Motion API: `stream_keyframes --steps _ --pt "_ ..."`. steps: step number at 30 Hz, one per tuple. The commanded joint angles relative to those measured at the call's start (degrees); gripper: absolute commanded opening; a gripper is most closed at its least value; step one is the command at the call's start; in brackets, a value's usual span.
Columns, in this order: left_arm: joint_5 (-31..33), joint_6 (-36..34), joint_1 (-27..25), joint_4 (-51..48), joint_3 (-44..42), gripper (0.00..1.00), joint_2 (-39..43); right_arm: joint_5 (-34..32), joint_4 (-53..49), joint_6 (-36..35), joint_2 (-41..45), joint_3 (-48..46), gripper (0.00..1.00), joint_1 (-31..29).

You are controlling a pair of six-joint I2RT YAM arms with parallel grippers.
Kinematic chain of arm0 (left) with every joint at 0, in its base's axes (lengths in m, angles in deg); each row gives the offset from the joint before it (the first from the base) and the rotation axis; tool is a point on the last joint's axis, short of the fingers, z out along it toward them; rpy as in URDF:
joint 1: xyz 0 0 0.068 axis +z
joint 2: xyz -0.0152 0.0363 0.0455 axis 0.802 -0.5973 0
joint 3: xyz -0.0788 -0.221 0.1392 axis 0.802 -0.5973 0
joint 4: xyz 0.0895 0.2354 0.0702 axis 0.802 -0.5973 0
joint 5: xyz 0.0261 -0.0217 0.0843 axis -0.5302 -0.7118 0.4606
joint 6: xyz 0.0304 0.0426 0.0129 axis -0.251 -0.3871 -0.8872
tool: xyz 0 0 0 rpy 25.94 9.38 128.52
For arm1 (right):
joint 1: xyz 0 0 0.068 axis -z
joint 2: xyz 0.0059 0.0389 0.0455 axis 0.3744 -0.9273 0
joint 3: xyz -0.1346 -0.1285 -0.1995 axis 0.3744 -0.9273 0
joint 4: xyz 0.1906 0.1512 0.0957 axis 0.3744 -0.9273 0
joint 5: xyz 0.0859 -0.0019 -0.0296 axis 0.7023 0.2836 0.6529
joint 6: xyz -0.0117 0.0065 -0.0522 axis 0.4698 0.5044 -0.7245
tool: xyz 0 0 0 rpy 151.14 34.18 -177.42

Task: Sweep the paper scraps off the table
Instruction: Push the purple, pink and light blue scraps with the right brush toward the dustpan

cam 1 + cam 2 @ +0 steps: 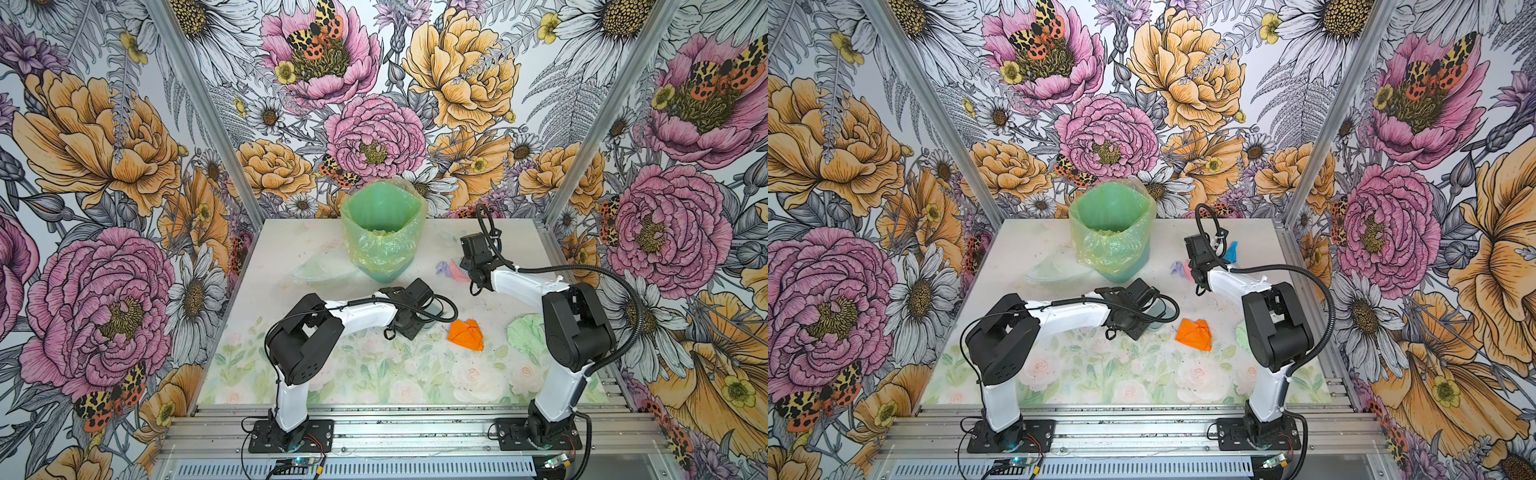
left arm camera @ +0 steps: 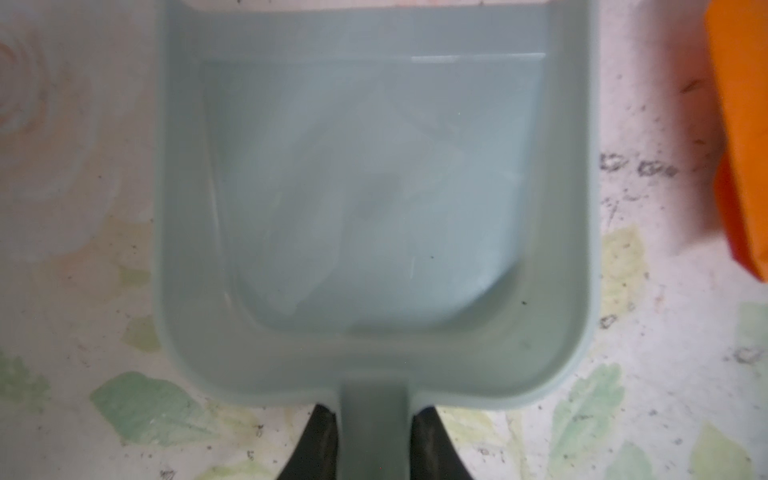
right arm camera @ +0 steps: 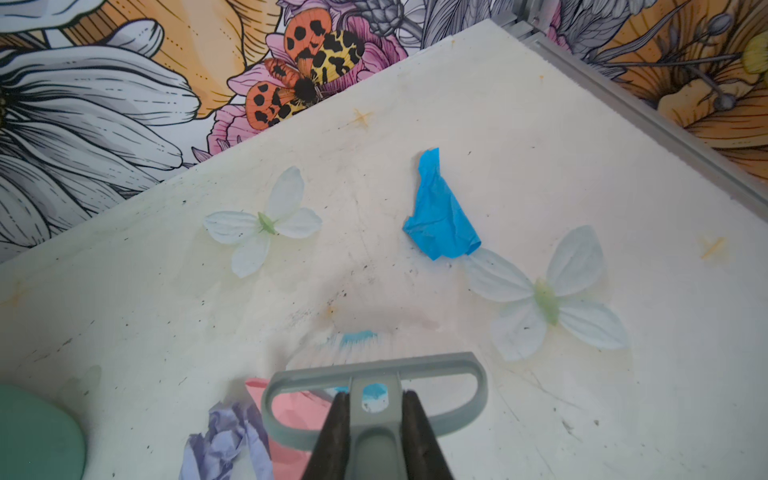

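The left gripper (image 2: pixel 374 419) is clamped tight on the handle of the dustpan (image 2: pixel 374 187), with one finger on each side. The dustpan lies flat near the middle of the table (image 1: pixel 374 374). Its long way runs left to right, and its open mouth points right. The bin (image 1: pixel 384 232) stands behind it, at the back.

The lilac scrap (image 3: pixel 226 444) and the pink scrap (image 3: pixel 291 411) lie touching, right of the bin. The right gripper (image 3: pixel 375 395) is squeezed on the handle of the brush (image 3: pixel 374 374) just over them. The brush head goes sideways across the handle, and the pink scrap is partly under it.

The orange scrap (image 1: pixel 466 334) lies just right of the dustpan, a bit nearer the front, not touching it.

The blue scrap (image 3: pixel 440 216) lies far back. It is long, and its thin end points at the back wall. Its wide end touches a white flower (image 3: pixel 548 295).

The green scrap (image 1: pixel 525 332) lies near the front right, partly hidden by the right arm.
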Motion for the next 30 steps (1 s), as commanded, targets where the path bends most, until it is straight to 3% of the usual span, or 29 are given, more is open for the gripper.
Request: stream_keyframes --steps 1,30 --pt "-1.84 -1.12 0.49 0.77 1.76 0.19 -0.28 4.88 -0.46 0.89 0.7 -2.11 0.0 0.27" --pt "-2.14 -1.03 0.23 0.71 2.17 0.19 -1.07 28.92 -1.63 7.52 13.48 -11.34 0.0 -6.73"
